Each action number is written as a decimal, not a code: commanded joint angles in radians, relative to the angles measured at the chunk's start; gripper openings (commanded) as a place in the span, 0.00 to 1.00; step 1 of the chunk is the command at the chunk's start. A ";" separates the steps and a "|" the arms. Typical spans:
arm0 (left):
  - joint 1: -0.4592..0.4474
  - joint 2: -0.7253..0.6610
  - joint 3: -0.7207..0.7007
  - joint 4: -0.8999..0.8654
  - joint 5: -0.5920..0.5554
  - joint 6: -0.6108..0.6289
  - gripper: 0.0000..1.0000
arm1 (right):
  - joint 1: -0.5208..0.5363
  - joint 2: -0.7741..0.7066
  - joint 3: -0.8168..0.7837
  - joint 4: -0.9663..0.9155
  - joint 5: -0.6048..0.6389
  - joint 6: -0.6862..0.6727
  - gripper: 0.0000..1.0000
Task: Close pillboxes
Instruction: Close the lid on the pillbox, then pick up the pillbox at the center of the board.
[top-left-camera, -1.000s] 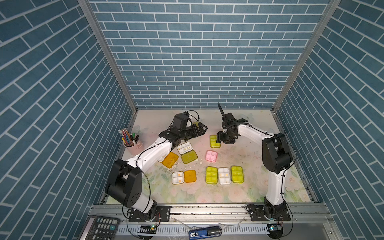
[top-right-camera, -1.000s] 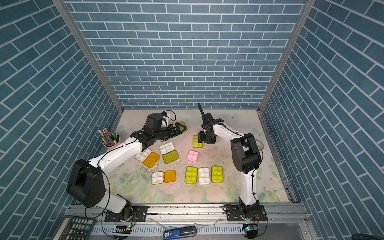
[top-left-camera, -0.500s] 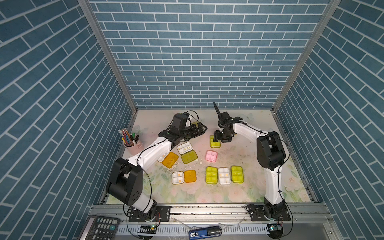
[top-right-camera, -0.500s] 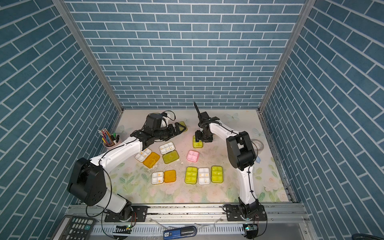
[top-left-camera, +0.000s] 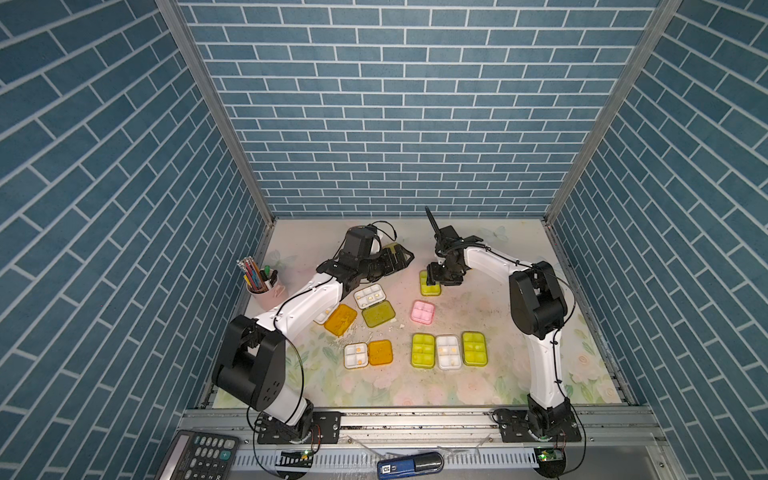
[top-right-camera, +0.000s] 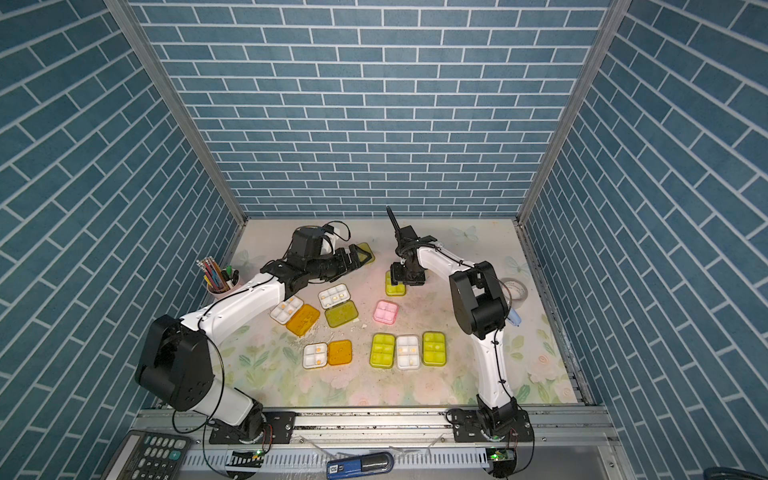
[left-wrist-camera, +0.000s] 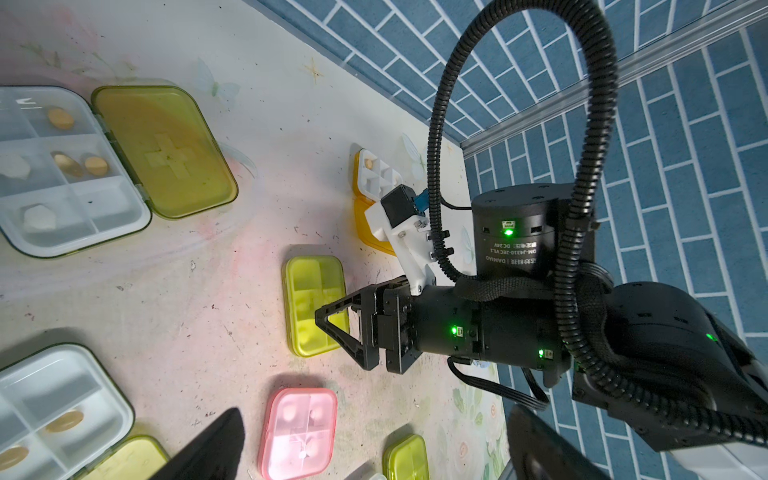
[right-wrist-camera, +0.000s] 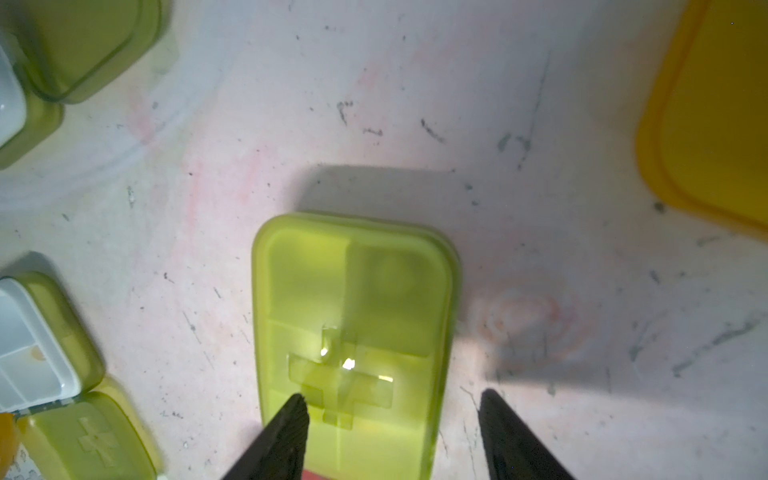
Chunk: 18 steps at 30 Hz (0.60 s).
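Pillboxes (top-left-camera: 448, 352) are spread all over the floral mat (top-left-camera: 519, 374). In both top views the row of three near the front looks shut, and so does the pink pillbox (top-left-camera: 422, 311). The orange-lidded pillbox (top-left-camera: 380, 352) and a few others to its left lie flopped open. The right gripper (top-left-camera: 435, 277) hangs right over the yellow-green pillbox (top-left-camera: 430, 287) toward the back. The left gripper (top-left-camera: 401, 257) is raised high near the back as well, apart from that box.

Left wrist view: the yellow-green pillbox has its lid down, with the right gripper's fingers splayed above it. The left gripper's own fingers poke in at the frame edge, wide apart with nothing between them, so it's empty. An open pillbox (left-wrist-camera: 104, 208) close by has loose pills (left-wrist-camera: 96, 165) in it.

Right wrist view: one finger (right-wrist-camera: 291, 432) is over the lid by the embossed cross, and the other is over bare mat just beside the box. The jaws are spread and gripping nothing. I can't tell if that finger actually touches the lid.

My guess on handling: these are light, stiff, slick plastic, so they'll skate if shoved sideways. I wouldn't lift them. Press straight down on the lid near the edge opposite the hinge. For the open ones, hook the free lid edge and fold it over while steadying the tray, and don't tip it because the pills are loose.
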 joint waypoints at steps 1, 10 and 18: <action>0.008 0.010 -0.008 0.022 0.005 0.002 1.00 | 0.006 0.021 -0.042 -0.038 0.077 -0.031 0.66; 0.011 0.003 -0.007 0.020 0.002 0.006 1.00 | 0.023 0.064 0.112 -0.093 0.103 -0.034 0.76; 0.015 0.000 -0.007 0.017 -0.002 0.009 1.00 | 0.045 0.151 0.253 -0.167 0.124 -0.052 0.81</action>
